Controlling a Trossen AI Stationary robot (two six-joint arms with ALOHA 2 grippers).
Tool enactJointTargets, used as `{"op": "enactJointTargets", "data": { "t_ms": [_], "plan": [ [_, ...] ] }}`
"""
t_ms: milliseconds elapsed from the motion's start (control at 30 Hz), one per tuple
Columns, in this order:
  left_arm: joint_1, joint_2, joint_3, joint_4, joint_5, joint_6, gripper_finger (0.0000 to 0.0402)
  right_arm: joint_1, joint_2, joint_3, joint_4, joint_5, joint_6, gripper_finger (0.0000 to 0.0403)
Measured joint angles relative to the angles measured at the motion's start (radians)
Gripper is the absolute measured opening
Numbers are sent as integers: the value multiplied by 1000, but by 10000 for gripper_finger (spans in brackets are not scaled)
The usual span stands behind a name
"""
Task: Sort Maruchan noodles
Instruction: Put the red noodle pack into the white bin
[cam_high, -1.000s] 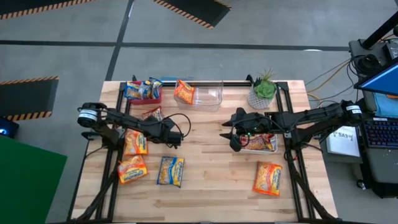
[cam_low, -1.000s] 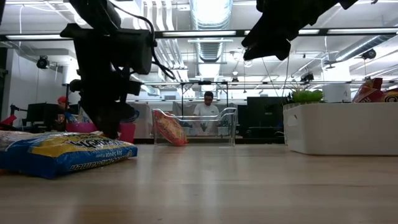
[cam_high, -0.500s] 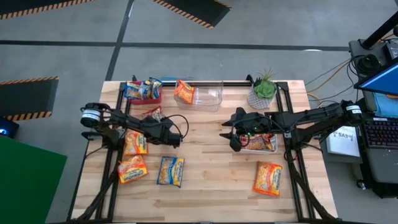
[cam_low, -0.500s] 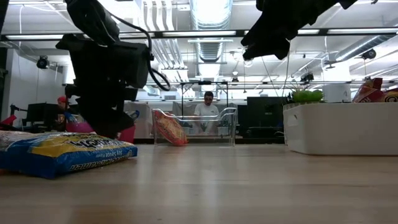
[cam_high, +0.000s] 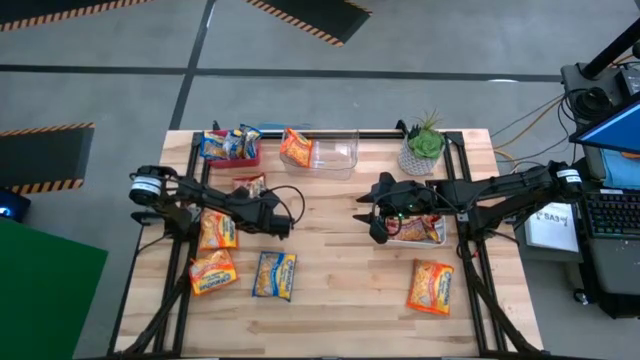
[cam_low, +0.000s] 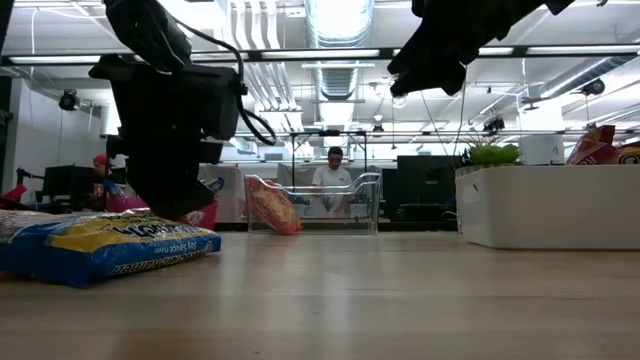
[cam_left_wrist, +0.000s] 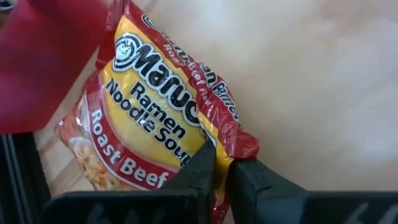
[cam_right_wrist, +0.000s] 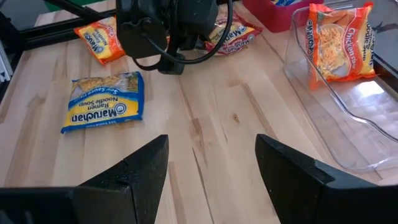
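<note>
Flat plastic ramen packet with red border (cam_left_wrist: 155, 130): yellow centre, dark-blue lettering, white "Roast Beef" on red. Blue-edged flat ramen packet (cam_right_wrist: 106, 102): yellow middle, blue ends. Orange chicken ramen packet (cam_right_wrist: 339, 42) standing in clear plastic bin (cam_right_wrist: 348, 118): orange with pale noodle print. Small red plastic bin (cam_high: 232, 150) holds blue-and-yellow packets. Light wood plank table (cam_high: 340, 260): pale tan, grain lines. Potted green plant in white patterned pot (cam_high: 422, 150). White rectangular tray (cam_low: 550, 205). Both arms black.
</note>
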Motion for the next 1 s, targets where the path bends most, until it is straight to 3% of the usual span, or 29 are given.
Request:
{"op": "enactJointTargets", "data": {
  "t_ms": [333, 567, 767, 1000],
  "plan": [
    [-96, -46, 87, 20, 15, 169, 1, 0, 0, 0, 0, -2, -24, 228],
    [-150, -113, 117, 189, 21, 453, 0, 8, 45, 0, 17, -2, -42, 228],
    [-169, -144, 116, 356, 153, 731, 0, 52, 162, 0, 116, -5, -178, 246],
    [-167, -142, 115, 483, 247, 842, 0, 75, 294, 22, 276, 0, -301, 260]
  ]
}}
